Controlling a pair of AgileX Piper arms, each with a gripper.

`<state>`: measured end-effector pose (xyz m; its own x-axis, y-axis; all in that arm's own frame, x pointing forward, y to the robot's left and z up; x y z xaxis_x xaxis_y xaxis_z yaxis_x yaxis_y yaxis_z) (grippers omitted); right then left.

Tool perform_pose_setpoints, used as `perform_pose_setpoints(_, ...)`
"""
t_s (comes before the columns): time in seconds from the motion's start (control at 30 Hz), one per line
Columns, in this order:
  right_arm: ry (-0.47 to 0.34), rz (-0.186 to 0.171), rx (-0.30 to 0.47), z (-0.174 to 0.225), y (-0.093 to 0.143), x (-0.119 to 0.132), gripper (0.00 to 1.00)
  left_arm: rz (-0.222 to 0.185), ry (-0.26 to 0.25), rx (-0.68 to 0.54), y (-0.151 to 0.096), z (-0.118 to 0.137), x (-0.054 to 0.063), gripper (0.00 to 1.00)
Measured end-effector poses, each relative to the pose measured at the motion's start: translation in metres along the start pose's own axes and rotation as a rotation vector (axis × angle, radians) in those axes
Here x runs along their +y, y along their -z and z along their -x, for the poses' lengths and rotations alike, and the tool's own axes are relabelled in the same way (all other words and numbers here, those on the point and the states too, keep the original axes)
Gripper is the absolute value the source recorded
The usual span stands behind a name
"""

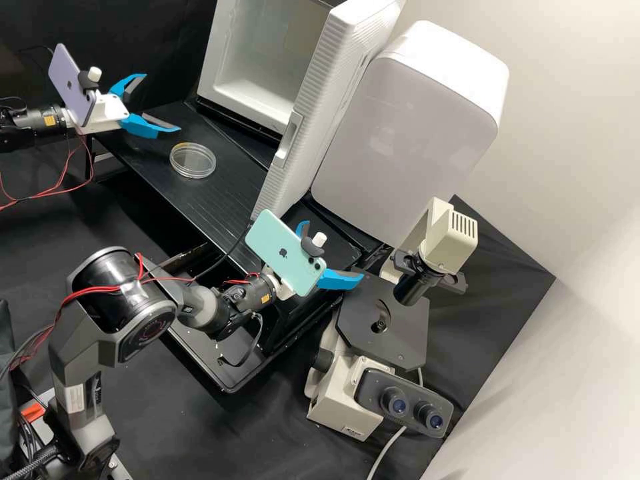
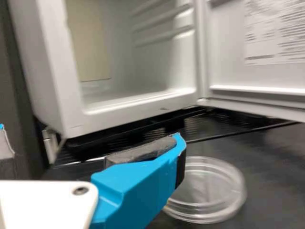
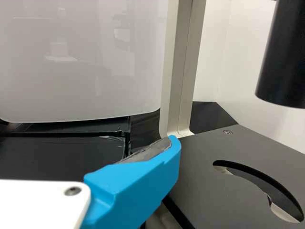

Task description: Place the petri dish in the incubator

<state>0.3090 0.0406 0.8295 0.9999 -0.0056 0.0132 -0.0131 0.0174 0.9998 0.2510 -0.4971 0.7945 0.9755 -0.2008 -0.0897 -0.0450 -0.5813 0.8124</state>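
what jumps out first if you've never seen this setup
The white incubator stands at the back of the bench with its door wide open, and a clear petri dish lies in front of it. The left gripper hangs open beside the dish, not touching it. A microscope stands front right.

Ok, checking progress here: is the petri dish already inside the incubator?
No, the petri dish lies on the black bench in front of the open incubator.
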Motion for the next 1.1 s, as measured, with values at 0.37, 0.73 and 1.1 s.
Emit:
perform_pose_setpoints(0.37,0.000,0.000,0.000,0.000,0.000,0.000,1.00,0.006,0.032,-0.077,-0.019,0.010,-0.009,1.00)
perform_pose_setpoints(0.73,0.000,0.000,0.000,0.000,0.000,0.000,1.00,0.027,0.076,-0.101,-0.031,0.009,-0.021,1.00)
perform_pose_setpoints(1.1,0.000,0.000,0.000,0.000,0.000,0.000,1.00,0.041,0.168,-0.118,-0.041,0.008,-0.039,1.00)
